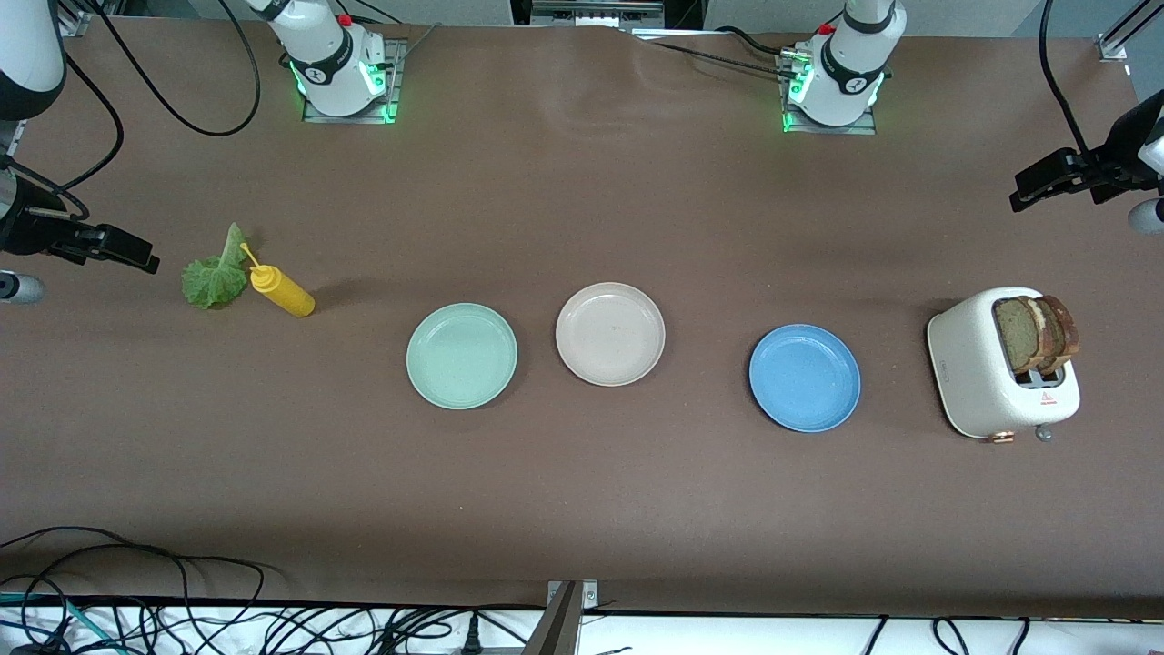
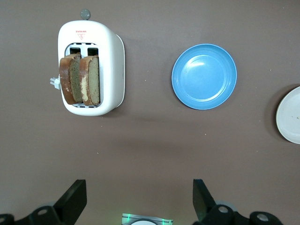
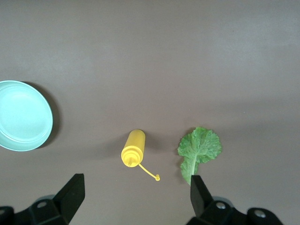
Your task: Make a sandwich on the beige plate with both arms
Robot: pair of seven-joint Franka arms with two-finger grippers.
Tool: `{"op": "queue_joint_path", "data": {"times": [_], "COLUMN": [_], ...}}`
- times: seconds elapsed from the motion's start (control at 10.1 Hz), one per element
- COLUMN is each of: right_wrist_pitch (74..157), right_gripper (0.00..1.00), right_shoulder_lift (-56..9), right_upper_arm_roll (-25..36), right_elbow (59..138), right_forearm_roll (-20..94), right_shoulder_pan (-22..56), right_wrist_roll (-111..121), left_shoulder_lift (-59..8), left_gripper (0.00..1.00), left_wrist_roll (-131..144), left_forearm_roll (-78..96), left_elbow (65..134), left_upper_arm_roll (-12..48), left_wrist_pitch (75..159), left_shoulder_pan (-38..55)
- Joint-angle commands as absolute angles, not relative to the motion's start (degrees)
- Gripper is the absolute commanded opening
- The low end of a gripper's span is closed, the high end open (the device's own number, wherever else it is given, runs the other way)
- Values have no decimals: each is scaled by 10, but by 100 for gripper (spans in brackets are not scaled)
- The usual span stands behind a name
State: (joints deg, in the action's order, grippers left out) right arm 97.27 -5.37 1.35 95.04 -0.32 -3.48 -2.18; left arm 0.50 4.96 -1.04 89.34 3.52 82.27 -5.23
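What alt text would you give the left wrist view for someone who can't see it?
Two bread slices stand in a white toaster on a brown table, a blue plate beside it. The open left gripper hangs over bare table.

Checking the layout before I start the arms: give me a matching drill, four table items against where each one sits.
Items:
1. bread slices
2. lettuce leaf
3. beige plate
4. left gripper

Places:
A. between the green plate and the blue plate
B. beside the yellow bottle
C. in the toaster
D. open, holding nothing

Pairs: 1-C, 2-B, 3-A, 4-D
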Motion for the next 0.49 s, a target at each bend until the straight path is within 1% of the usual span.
{"op": "queue_joint_path", "data": {"times": [0.0, 0.4], "right_wrist_pitch": [965, 964], "right_gripper": [100, 100], "right_shoulder_lift": [-51, -51], "right_upper_arm_roll": [13, 13], "right_elbow": [947, 947], "right_forearm_roll": [-8, -8], "right_shoulder_pan": [-39, -38], "right_wrist_roll": [-15, -14], "left_shoulder_lift": [11, 11], "left_gripper": [100, 100], "left_wrist_roll": [47, 47], "left_forearm_roll": [-25, -25], "left_elbow": [898, 898], "left_upper_arm_roll": [39, 39], "left_wrist_pitch": [820, 820], "left_shoulder_pan": [-55, -55]}}
